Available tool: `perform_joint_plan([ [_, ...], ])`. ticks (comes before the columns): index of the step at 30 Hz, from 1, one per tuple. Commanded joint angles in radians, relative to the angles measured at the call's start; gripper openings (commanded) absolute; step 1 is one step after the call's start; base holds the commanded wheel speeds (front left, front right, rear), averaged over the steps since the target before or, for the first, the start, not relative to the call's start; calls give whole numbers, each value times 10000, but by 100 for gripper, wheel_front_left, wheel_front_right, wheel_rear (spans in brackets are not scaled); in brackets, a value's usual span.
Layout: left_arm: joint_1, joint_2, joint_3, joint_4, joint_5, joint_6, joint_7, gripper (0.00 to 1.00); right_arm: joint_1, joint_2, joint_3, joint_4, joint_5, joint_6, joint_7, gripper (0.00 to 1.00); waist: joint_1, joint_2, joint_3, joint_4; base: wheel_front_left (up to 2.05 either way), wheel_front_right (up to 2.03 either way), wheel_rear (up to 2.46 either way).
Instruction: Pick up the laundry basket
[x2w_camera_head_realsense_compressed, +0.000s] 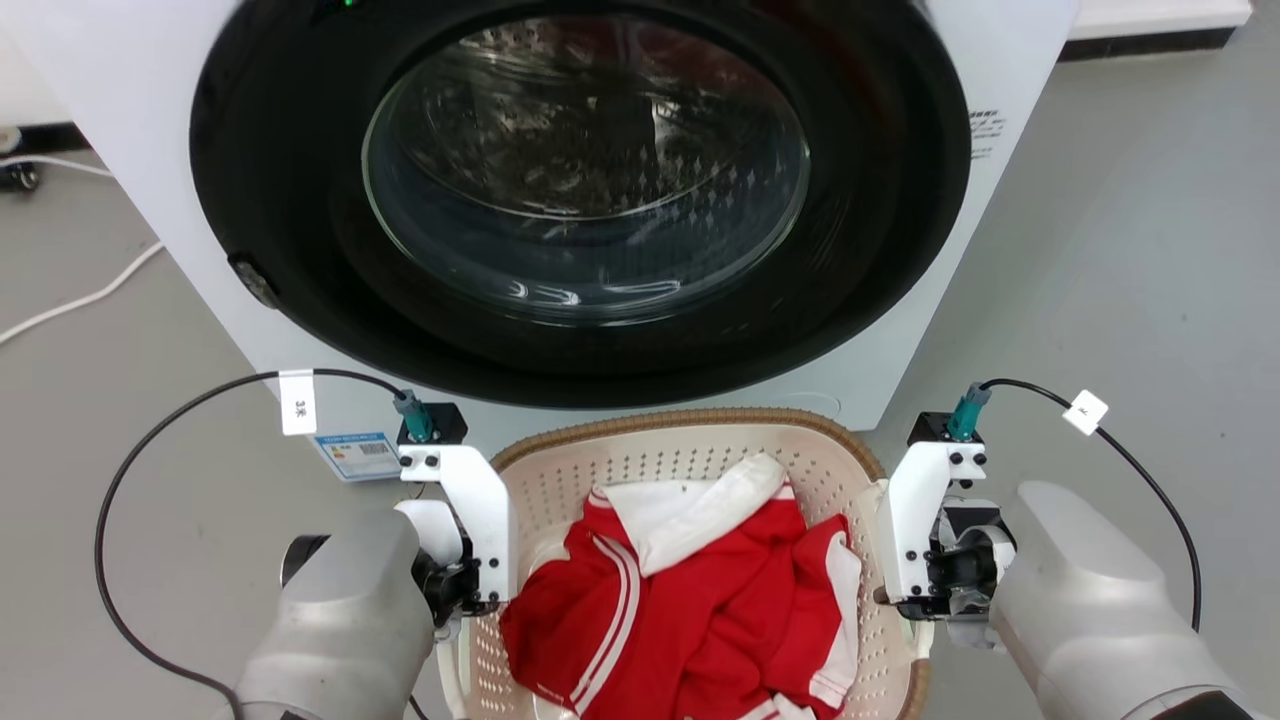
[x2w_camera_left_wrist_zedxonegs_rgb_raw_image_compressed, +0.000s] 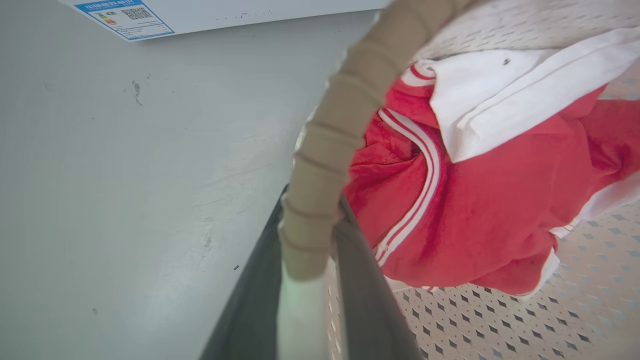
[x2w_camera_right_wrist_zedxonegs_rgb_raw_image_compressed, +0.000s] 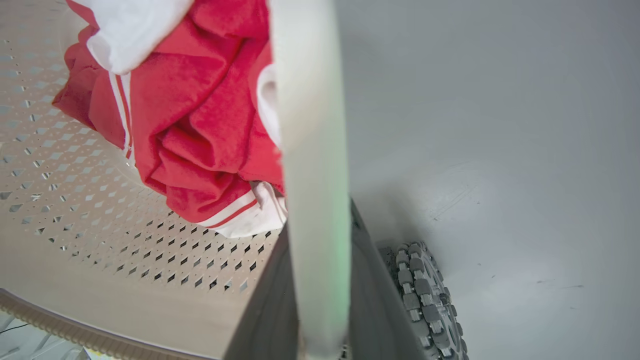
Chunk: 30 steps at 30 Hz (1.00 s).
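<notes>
- Laundry basket (x2w_camera_head_realsense_compressed: 690, 422) is placed just in front of the washing machine (x2w_camera_head_realsense_compressed: 1000, 150), between the two arms. Its near end is cut off, so its long axis cannot be told.
- The cream handle loop at its left side is clamped between the left fingers (x2w_camera_left_wrist_zedxonegs_rgb_raw_image_compressed: 250, 320). The cream handle loop (x2w_camera_right_wrist_zedxonegs_rgb_raw_image_compressed: 310, 125) at its right side is clamped between the right fingers (x2w_camera_right_wrist_zedxonegs_rgb_raw_image_compressed: 372, 290).
- A level, straight-up lift is judged to be needed. Bare floor (x2w_camera_head_realsense_compressed: 1150, 300) is seen left and right, and the machine stands close at the far edge.

The washing machine (x2w_camera_head_realsense_compressed: 580, 180) stands just behind the laundry basket (x2w_camera_head_realsense_compressed: 690, 455); bare floor (x2w_camera_head_realsense_compressed: 1130, 250) lies open on both sides.
</notes>
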Motion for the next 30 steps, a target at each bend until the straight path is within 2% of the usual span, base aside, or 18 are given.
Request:
perform_joint_plan([
  [1,186,-105,19,-43,-86,-87,98,0,-138,87,28,-39,191,0,231,0,2,-1,-239,-42,0,0,0],
  [12,1018,-59,66,-25,-377,117,747,0,75,95,267,117,678,2,1381,0,2,-1,-1076,-143,0,0,0],
  [30,1286,-192,-175,-24,-322,402,731,0,893,100,1040,60,1261,4,1501,0,2,-1,-1772,116,0,0,0],
])
